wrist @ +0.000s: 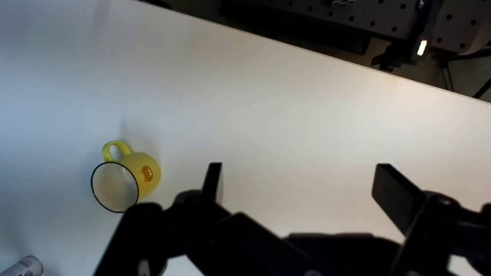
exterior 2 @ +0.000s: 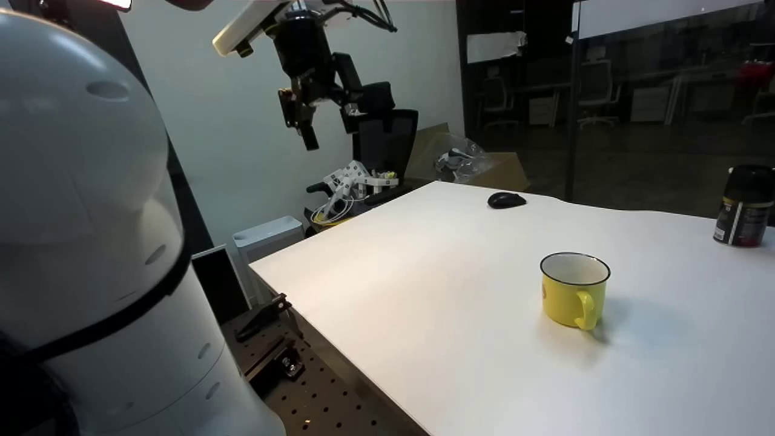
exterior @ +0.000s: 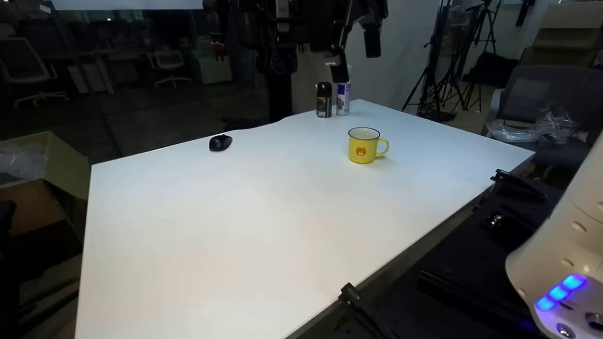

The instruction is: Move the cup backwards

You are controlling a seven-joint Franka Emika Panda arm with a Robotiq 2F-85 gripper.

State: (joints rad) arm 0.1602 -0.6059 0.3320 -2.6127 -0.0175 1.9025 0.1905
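The yellow cup [exterior: 361,151] with a side handle and dark rim edge stands upright on the white table [exterior: 226,226]. It also shows in an exterior view [exterior 2: 569,300] and at left in the wrist view [wrist: 147,172], where a small bear print is visible. My gripper [exterior: 356,59] is high above the table and well apart from the cup; it also hangs in the air in an exterior view [exterior 2: 330,129]. In the wrist view its fingers [wrist: 299,180] are spread wide with nothing between them, and the cup lies left of the left finger.
A black mouse-like object [exterior: 220,142] lies near the table's edge. A dark bottle [exterior: 324,101] and a white-purple can [exterior: 343,99] stand by another edge. The white robot base [exterior 2: 121,303] is beside the table, with black clamps [exterior: 360,306] along that edge.
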